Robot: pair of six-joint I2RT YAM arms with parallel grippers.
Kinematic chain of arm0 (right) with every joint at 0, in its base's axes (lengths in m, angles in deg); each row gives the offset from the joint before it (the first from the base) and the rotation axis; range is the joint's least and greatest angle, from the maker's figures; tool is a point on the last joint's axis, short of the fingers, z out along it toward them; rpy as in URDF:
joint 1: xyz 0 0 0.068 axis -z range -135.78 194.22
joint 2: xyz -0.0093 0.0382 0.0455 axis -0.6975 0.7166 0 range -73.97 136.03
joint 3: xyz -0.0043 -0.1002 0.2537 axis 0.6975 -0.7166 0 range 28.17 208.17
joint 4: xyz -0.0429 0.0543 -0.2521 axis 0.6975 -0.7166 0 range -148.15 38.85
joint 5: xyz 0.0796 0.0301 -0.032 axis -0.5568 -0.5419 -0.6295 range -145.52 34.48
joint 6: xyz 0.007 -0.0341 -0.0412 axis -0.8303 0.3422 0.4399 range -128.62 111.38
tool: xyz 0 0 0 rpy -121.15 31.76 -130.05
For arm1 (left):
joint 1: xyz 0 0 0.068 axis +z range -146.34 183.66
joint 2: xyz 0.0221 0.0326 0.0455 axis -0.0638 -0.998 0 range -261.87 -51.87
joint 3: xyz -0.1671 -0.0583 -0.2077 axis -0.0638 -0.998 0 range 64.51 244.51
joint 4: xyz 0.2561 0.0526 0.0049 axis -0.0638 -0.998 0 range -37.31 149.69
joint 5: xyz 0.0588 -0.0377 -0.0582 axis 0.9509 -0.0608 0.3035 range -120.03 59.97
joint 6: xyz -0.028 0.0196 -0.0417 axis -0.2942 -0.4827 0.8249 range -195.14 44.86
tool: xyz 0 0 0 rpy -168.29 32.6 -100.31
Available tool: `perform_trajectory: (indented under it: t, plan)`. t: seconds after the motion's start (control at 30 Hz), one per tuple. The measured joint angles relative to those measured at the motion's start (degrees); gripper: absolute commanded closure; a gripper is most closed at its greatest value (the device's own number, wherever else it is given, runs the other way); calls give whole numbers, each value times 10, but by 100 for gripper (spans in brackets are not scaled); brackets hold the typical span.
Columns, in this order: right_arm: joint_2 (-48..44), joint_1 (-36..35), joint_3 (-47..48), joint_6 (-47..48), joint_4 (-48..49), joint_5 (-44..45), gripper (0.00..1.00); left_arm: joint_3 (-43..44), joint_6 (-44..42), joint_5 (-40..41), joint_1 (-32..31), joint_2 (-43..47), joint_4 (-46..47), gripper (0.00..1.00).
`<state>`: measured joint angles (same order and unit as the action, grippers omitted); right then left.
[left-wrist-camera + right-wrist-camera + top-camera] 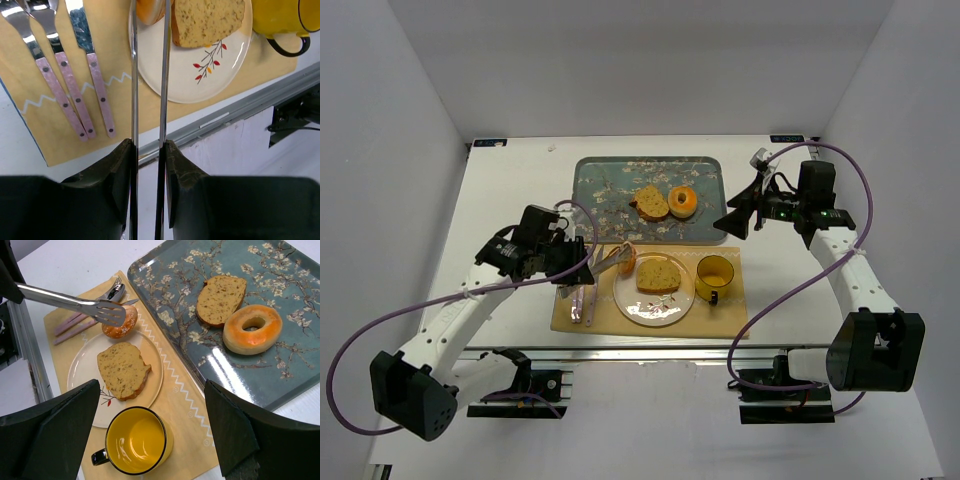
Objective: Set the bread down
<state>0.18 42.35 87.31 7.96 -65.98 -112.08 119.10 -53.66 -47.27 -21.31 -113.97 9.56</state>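
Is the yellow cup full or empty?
Empty. The right wrist view looks down into the yellow cup and shows only its bare, shiny yellow inside, with no drink in it.

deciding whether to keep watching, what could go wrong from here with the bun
The tongs pinch the bun only at their tips, over the plate rim; released there, it may roll onto the mat.
The slice fills much of the plate, so the bun could land on it or push it toward the mug.
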Motion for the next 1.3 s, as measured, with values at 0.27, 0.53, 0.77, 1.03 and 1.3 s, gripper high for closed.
perform_trajectory:
  t: [0.27,0.53,0.77,1.03,1.3]
  plan:
    - [0,0,0,0,0,0,11,-8,0,-30,0,15,-20,95]
    - [1,0,0,0,0,0,11,-8,1,-38,-1,20,-47,64]
    - [1,0,0,0,0,0,11,-8,2,-32,-4,20,-59,58]
    - [1,0,0,0,0,0,11,-8,2,-29,-4,22,-67,51]
    - [1,0,0,0,0,0,11,-8,4,-19,-4,38,-69,49]
